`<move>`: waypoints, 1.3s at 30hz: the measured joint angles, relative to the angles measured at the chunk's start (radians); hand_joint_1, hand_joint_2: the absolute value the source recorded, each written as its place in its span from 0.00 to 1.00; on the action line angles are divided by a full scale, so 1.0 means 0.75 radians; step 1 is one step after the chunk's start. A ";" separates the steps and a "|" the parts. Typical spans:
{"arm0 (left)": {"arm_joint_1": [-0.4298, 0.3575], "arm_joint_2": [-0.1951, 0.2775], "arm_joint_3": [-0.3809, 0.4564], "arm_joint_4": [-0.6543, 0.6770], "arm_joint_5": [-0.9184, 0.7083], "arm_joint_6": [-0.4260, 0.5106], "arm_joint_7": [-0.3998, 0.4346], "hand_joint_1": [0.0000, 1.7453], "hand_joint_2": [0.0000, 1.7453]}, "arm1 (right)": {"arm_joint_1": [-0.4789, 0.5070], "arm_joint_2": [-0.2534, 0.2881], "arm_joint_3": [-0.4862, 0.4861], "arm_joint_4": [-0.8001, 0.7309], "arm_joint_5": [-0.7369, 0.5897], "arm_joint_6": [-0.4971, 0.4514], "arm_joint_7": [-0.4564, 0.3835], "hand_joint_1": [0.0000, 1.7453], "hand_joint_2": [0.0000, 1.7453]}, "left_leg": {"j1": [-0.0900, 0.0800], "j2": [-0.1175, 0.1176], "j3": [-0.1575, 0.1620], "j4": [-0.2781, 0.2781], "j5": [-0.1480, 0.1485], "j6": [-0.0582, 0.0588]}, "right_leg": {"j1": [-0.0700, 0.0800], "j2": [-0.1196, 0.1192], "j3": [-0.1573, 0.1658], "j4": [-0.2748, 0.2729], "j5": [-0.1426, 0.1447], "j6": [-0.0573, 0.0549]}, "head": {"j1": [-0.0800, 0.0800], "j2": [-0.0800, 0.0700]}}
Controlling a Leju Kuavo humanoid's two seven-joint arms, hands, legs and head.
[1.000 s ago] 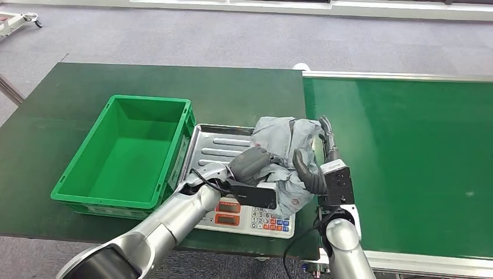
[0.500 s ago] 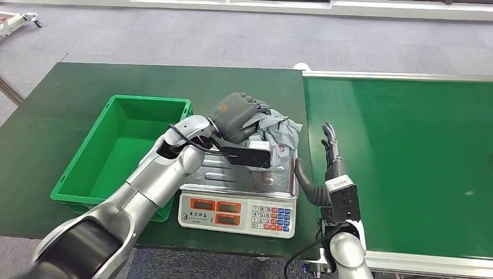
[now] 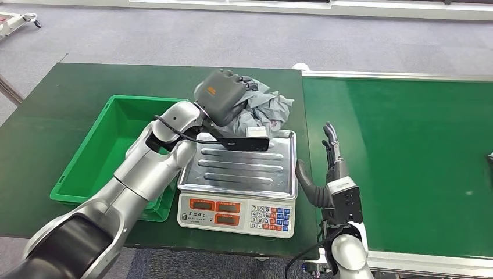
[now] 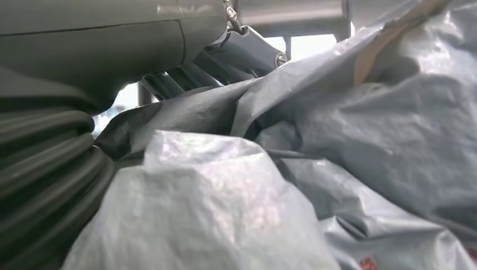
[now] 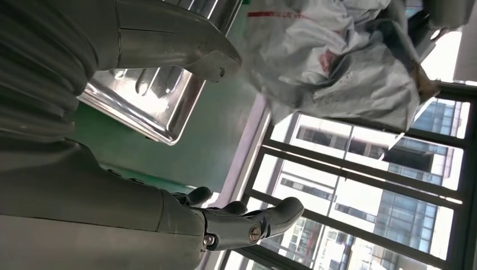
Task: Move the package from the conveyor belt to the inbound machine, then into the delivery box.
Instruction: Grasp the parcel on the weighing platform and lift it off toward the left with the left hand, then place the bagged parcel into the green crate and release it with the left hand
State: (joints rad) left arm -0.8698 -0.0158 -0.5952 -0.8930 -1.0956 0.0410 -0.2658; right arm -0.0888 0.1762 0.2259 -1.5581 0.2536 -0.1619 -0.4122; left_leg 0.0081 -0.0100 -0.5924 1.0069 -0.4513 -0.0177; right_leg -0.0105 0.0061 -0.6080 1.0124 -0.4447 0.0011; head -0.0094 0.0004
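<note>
I see a dark green table (image 3: 70, 104) on grey floor, with the scale (image 3: 241, 183) at its front edge; 1 green box (image 3: 125, 145) sits just left of the scale and the green conveyor belt (image 3: 401, 163) runs along its right. My left hand (image 3: 224, 99) grips the 1 crumpled grey package (image 3: 261, 110), lifted above the scale's back edge. My right hand (image 3: 328, 168) hangs just right of the scale, fingers apart, holding nothing.
</note>
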 joint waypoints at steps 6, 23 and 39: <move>0.134 0.170 0.129 -0.146 -0.097 0.100 0.042 1.00 1.00 | 0.040 0.003 -0.049 -0.029 0.020 0.003 0.013 0.00 1.00 | 0.000 0.003 0.001 -0.002 -0.001 -0.001 | 0.001 0.003 0.000 0.000 -0.001 -0.001 | 0.000 0.000; 0.885 0.392 0.847 -0.625 -0.317 0.276 0.106 1.00 1.00 | 0.248 0.018 -0.136 -0.139 0.053 -0.008 -0.015 0.00 1.00 | 0.000 0.009 0.002 -0.004 -0.008 -0.007 | 0.001 0.010 -0.003 0.000 -0.007 -0.006 | 0.000 0.000; 1.058 0.372 1.033 -0.754 -0.278 0.255 0.071 0.00 1.00 | 0.260 0.018 -0.152 -0.152 0.049 0.002 -0.014 0.00 1.00 | 0.003 0.010 0.004 -0.004 -0.008 -0.009 | 0.003 0.011 -0.003 0.000 -0.006 -0.008 | 0.000 0.000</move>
State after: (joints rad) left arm -0.0763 0.2631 0.1794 -1.4587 -1.3043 0.2322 -0.2124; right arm 0.1060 0.1900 0.1122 -1.6724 0.2906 -0.1607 -0.4227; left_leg 0.0107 -0.0022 -0.5898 1.0038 -0.4571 -0.0245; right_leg -0.0084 0.0147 -0.6102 1.0127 -0.4494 -0.0048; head -0.0096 0.0004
